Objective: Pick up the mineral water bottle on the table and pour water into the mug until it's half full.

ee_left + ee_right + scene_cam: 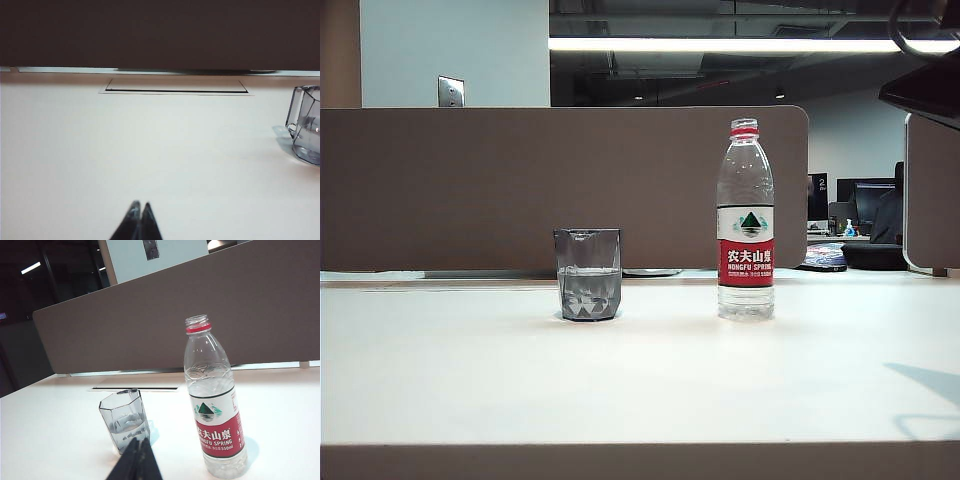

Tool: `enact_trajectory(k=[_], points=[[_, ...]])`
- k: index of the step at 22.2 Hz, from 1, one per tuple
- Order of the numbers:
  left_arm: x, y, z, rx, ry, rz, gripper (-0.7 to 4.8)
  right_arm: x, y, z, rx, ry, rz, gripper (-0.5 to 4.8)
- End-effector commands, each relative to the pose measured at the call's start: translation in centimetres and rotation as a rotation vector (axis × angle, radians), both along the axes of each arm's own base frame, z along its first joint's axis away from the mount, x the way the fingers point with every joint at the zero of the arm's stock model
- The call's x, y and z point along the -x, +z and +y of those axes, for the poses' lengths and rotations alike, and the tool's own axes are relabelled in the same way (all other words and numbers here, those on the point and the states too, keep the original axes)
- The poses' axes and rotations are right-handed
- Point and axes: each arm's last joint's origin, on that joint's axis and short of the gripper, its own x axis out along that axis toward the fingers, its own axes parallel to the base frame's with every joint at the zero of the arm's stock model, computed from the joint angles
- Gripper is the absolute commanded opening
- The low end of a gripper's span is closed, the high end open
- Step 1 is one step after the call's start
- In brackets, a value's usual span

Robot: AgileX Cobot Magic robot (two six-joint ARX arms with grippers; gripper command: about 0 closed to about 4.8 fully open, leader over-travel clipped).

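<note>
Nearest the exterior camera runs the brown front edge of the white tabletop (640, 400), and farther back on it stand the mug (588, 274) and the mineral water bottle (746, 222), well apart, the mug left of the bottle. Both stand upright. The bottle has no cap on its red-ringed neck and holds water (746, 300) only low down, about to the foot of its label. The mug, smoky grey glass with a faceted base, has clear liquid up to about its middle. Only part of the right arm shows in this view, at the top right corner; a faint shadow falls on the tabletop at the right edge.

From the right wrist camera, the right gripper (137, 460) hangs above the tabletop on the near side of both things, its dark fingers pressed together tip to tip and holding nothing. The scene appears tilted there, so the wrist is rolled somewhat. The fingers show in front of the mug's lower right part, touching neither mug nor bottle.

From the left wrist camera, the left gripper (139, 222) sits low and level over bare tabletop, its two fingers likewise closed against each other and empty. The mug (306, 125) is at the far side of that view, well apart from the fingers. A flat rectangular hatch (176, 86) lies flush in the tabletop near the brown partition (520, 185) behind.
</note>
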Motion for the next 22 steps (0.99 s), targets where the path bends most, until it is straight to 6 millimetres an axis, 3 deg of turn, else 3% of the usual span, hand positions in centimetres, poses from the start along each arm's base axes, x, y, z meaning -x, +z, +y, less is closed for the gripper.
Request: enact_trajectory(k=[1,3,13,22], points=[[0.0,0.2,0.0,-0.001,-0.003,-0.010,-0.05,0.1,0.1,-0.1,0.213,-0.069,-0.114,-0.05],[0.0,0.2,0.0,-0.001,-0.004,-0.010,-0.05,0.1,0.1,-0.1,0.314,-0.096,-0.167,-0.05],[0.0,0.2,0.0,-0.001,-0.004,-0.010,-0.05,1.0,0.7,-1.0,0.325,-0.128,-0.149,-0.05],[0.0,0.2,0.0,-0.001,-0.003,-0.010,-0.05,2.3,-0.1,-4.0,0.279,-0.292,0.068,-0.05]])
